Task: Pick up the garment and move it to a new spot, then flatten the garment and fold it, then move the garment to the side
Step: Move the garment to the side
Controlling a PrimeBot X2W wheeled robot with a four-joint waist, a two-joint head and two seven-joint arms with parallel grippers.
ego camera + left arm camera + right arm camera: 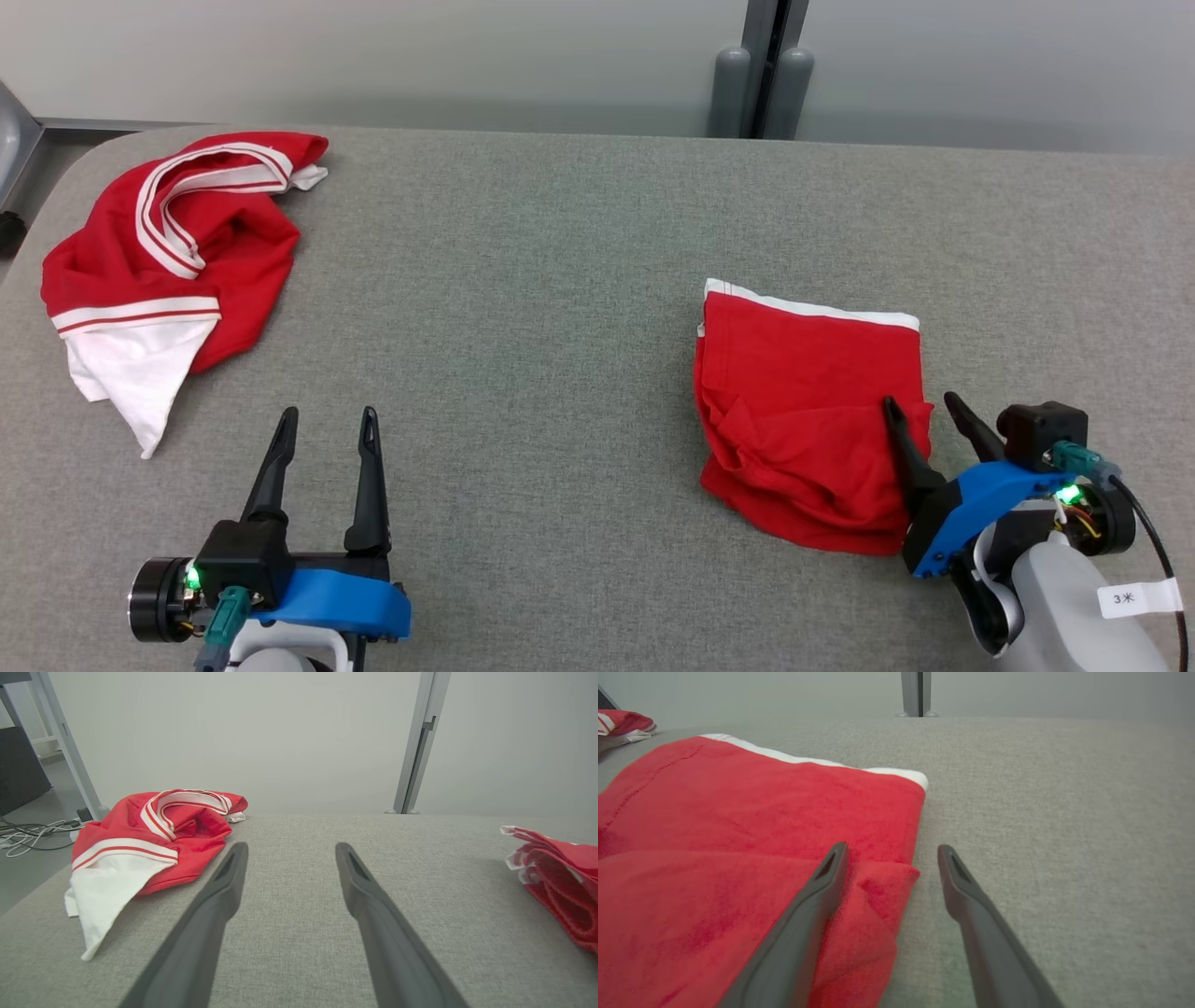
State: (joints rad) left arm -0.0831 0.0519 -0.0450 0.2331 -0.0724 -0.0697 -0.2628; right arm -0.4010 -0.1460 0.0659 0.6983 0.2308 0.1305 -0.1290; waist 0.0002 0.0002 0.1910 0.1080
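Note:
A folded red garment [803, 411] with a white edge lies at the right of the grey table [560, 280]; I also see this folded garment [738, 835] close up in the right wrist view and at the right edge [560, 877] of the left wrist view. My right gripper [920, 399] is open at its near right corner, with one finger above the cloth and the other above bare table [892, 848]. A crumpled red and white garment [177, 252] lies at the far left corner [154, 844]. My left gripper [330, 413] is open and empty over the table, nearer than that heap [290, 845].
A grey post [766, 84] stands against the wall behind the table's far edge. In the left wrist view, a metal frame leg [70, 751] and cables [28, 833] on the floor lie beyond the table's rounded left corner. Bare felt stretches between the two garments.

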